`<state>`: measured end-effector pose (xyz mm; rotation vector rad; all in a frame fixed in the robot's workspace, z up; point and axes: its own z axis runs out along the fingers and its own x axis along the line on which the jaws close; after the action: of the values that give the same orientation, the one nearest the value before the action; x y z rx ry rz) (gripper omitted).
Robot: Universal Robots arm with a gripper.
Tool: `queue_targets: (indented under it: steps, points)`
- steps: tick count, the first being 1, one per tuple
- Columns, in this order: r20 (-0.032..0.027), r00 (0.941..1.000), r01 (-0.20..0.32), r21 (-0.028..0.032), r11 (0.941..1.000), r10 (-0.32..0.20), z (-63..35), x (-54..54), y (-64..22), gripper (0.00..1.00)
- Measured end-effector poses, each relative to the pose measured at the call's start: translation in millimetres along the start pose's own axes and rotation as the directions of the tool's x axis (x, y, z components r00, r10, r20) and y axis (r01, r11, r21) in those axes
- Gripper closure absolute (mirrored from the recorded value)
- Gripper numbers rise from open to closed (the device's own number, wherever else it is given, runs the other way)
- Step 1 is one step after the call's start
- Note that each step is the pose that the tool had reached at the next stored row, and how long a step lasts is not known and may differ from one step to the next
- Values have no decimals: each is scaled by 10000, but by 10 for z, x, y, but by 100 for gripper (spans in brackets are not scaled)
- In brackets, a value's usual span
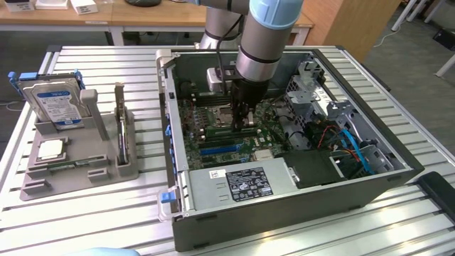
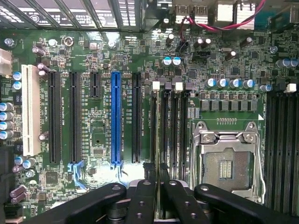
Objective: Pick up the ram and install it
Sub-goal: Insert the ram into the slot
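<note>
Jaws tight around the ram (image 2: 158,186)

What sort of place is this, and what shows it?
Probably a robotics lab for computer assembly: a silver-and-blue robot arm reaches into an open dark grey computer case on a slatted metal table, beside a grey parts holder with a blue-labelled silver hard drive.

Wooden desk (image 1: 153,20), slatted metal table (image 1: 85,224)

The arm (image 1: 257,56) is a silver-grey tube with a light blue joint cover (image 1: 274,13); a thin black cable (image 1: 219,40) hangs beside it; the gripper (image 1: 242,127) is black.
</note>
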<state>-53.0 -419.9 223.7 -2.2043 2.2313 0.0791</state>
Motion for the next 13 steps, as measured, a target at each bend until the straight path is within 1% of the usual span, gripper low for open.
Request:
queue_targets:
  steps: [9, 10, 11, 13]
  points:
    - [7, 10000, -1, 4, 10000, 1, 5, 0, -15, 87]
    - [10, 10000, 0, 7, 10000, 0, 5, -1, -20, 87]
    - [26, 10000, 2, 18, 10000, -3, 8, -2, -25, 87]
    - [25, 10000, 1, 9, 10000, -1, 8, -1, -24, 87]
